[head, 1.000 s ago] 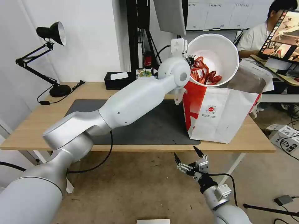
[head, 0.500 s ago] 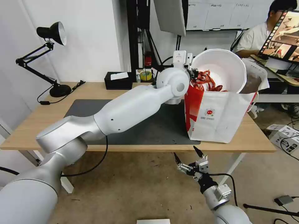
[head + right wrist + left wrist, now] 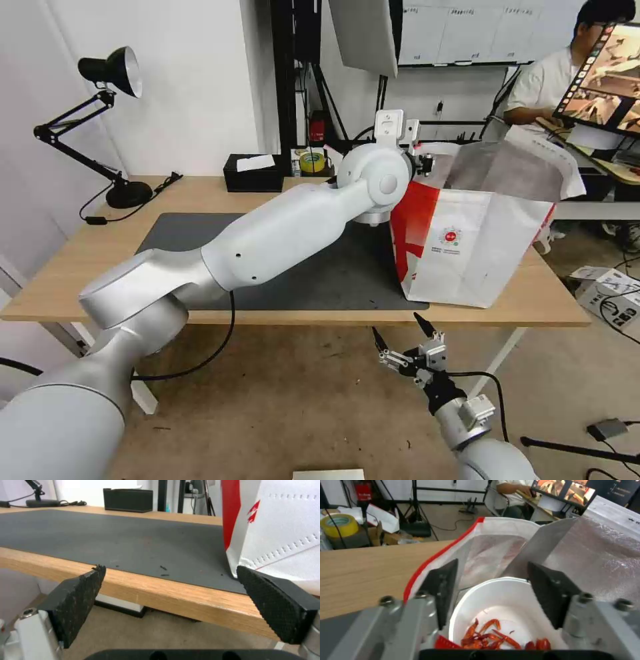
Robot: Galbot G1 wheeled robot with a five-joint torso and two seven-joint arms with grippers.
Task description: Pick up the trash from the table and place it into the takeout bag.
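The white round bowl (image 3: 506, 605) with red shells (image 3: 493, 637) in its bottom sits inside the large boxy white-and-red takeout bag (image 3: 467, 247), low between the silver foil lining (image 3: 596, 555) on one side and the red-trimmed white wall on the other. In the left wrist view the bowl lies just beyond the left jaws (image 3: 500, 590), whose two black pads stand spread apart on either side of its rim, gripping nothing. From the head view those jaws (image 3: 421, 162) hang at the bag's open mouth, with the long white left arm (image 3: 280, 233) reaching across the dark grey rectangular mat (image 3: 320, 267). The bag stands upright on the long light-wood bench (image 3: 200, 193), partly on the mat's edge, its small round red logo (image 3: 452, 235) facing the robot. The right jaws (image 3: 403, 337) hang open below the bench's front edge, near the bag's lower corner. A black tissue box (image 3: 253, 173) sits at the bench's far side, well away from both jaws.
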